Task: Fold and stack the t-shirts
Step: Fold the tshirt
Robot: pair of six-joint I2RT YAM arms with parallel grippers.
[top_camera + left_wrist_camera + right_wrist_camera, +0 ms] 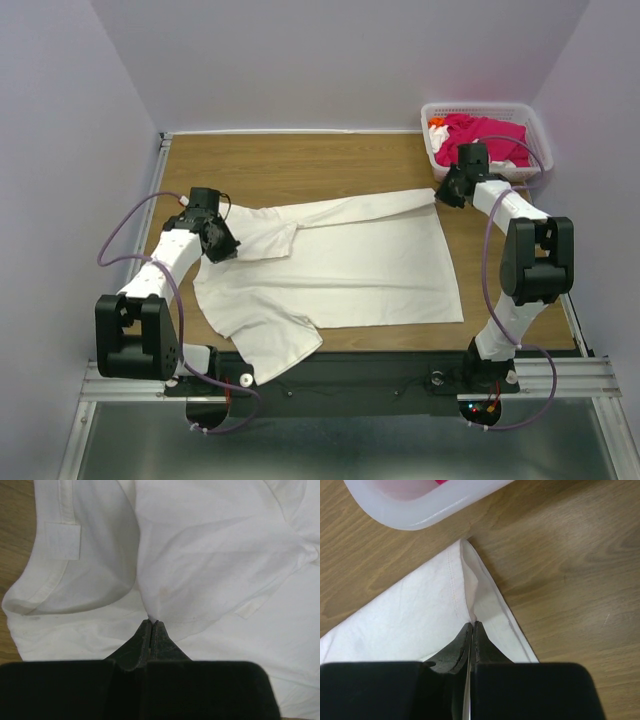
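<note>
On the table (300,165), we see the left gripper (152,626) and right gripper (471,626) each clenched on the off-white t-shirt (340,265).

On my feed, a wood-grain table (330,160) sits boxed in by plain pale-lilac walls (330,60) at its far, left and right edges. An aluminium rail (560,378) runs along the near edge. The light is soft and even.
</note>
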